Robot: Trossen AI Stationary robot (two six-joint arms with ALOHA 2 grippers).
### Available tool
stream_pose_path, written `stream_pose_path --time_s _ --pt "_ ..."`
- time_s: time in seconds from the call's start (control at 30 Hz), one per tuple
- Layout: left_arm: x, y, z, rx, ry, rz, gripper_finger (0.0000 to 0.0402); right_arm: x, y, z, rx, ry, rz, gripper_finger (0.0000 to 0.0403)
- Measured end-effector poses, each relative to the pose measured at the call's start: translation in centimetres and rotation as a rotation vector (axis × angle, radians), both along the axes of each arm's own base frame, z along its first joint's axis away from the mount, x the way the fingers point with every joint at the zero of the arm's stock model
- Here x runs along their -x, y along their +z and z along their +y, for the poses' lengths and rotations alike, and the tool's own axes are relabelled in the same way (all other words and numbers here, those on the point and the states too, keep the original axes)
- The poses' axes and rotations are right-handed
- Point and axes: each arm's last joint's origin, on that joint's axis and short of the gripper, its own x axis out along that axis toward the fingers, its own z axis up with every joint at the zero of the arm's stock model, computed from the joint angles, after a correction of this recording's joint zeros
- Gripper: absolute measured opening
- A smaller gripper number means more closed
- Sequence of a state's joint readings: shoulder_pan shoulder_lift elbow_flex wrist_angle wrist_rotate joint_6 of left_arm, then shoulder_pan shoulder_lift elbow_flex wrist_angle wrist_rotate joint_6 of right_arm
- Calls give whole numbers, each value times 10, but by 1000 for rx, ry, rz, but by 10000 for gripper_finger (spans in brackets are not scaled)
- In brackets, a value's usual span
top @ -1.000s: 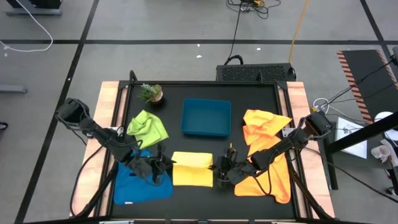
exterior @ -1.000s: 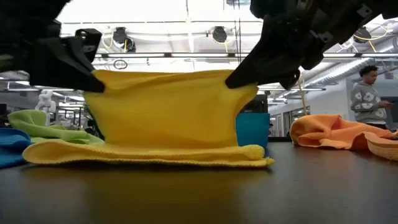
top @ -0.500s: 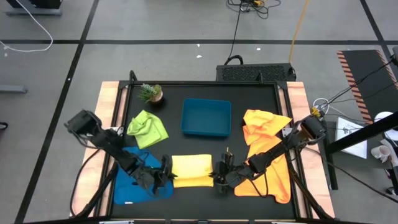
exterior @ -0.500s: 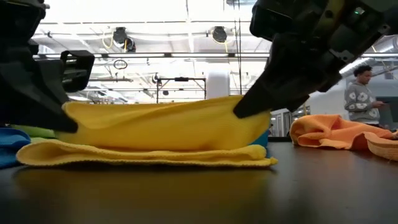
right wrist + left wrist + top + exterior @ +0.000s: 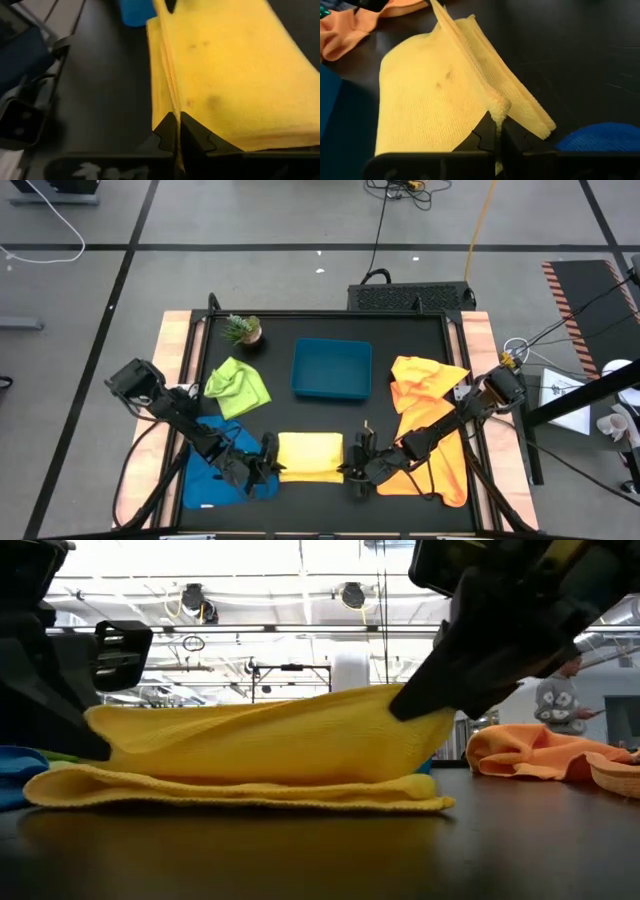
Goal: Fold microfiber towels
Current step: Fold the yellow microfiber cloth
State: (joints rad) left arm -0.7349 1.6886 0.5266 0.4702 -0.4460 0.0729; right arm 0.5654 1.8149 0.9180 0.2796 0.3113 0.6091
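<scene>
Both pincers are pinching the yellow towel (image 5: 309,457): the left gripper (image 5: 268,464) is clamping one corner of its raised layer, the right gripper (image 5: 353,467) the other, each with fingers pressed together on the cloth (the wrist views show the fabric nipped between the dark tips). The yellow towel is lying at the front middle of the table (image 5: 400,340), its upper layer being carried low over the lower one, as the low view shows.

Step in hand, by judgement: a fold is being laid down, the held edge not yet resting on the layer below. The next move is likely calling for both grippers to be lowering evenly until the edges are meeting, then letting go without dragging the cloth askew.

Around it: the blue towel (image 5: 205,478) is lying just beside the left gripper, the lime green towel (image 5: 238,387) farther back, and the orange towels (image 5: 425,395) are spreading along the right side, partly under the right arm. A teal tray (image 5: 332,368) and a small potted plant (image 5: 243,330) are standing at the back. Nothing is blocking the fold, though the blue and orange cloths are lying close to the grippers.
</scene>
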Motion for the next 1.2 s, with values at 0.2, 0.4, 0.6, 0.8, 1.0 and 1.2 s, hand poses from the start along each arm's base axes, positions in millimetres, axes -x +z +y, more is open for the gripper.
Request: stream_pose_path --time_s 0.2,0.4,0.6,0.8,1.0,1.2 --pt "3 -3 -1 17 -42 42 8 3 -1 4 -10 37 17 41" --pt "2 -2 -3 59 -78 54 7 4 0 7 -14 45 9 96" --pt "2 0 -6 117 -116 63 23 3 0 5 -14 38 5 132" --pt "-4 7 -11 143 -120 34 103 -1 0 -2 1 26 -1 139" --pt "-16 24 -23 202 -148 13 173 -6 2 -8 19 21 -20 139" --pt "-23 33 -32 248 -176 94 209 -11 7 -8 39 50 -89 139"
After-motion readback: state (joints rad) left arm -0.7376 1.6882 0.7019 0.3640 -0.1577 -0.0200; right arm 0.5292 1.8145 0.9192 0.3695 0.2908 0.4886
